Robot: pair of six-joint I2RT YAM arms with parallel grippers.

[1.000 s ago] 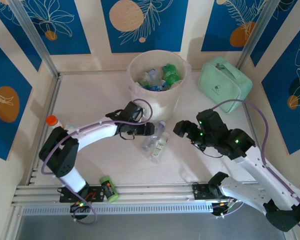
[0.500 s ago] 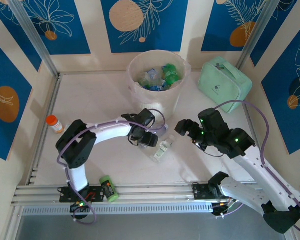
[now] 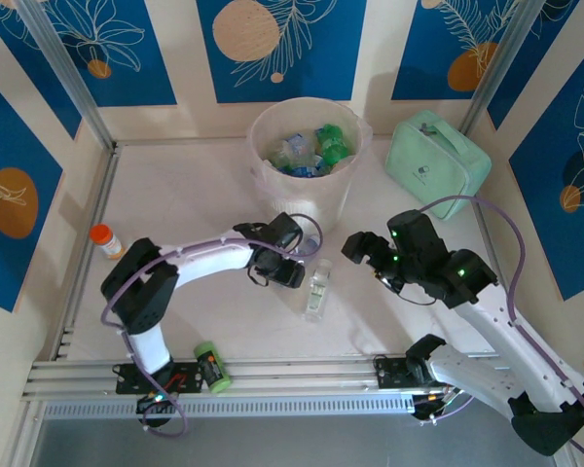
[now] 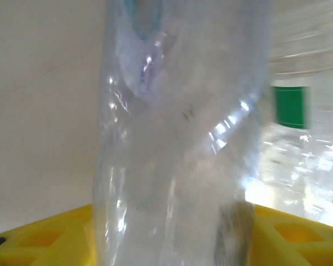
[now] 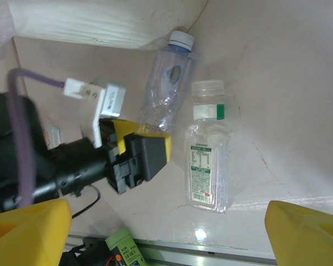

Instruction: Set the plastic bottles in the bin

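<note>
A clear plastic bottle (image 5: 166, 83) with a blue cap (image 3: 314, 245) lies at the foot of the bin (image 3: 307, 199). My left gripper (image 3: 290, 268) is closing on the bottle's lower body, which stands between its yellow fingers (image 4: 33, 238). A second clear bottle (image 3: 317, 289) with a white cap and a green-and-white label lies flat just right of it, also seen in the right wrist view (image 5: 207, 166). Several bottles (image 3: 311, 151) sit inside the bin. My right gripper (image 3: 365, 248) hovers open to the right of both bottles, holding nothing.
A mint-green zippered case (image 3: 436, 163) lies at the back right. A small orange-capped jar (image 3: 103, 238) stands by the left rail. A short green can (image 3: 211, 366) rests near the front aluminium rail (image 3: 302, 375).
My left gripper came down to the blue-capped bottle and narrowed onto it. The white-capped bottle swung round to lie more upright in the view. The right arm barely moved.
</note>
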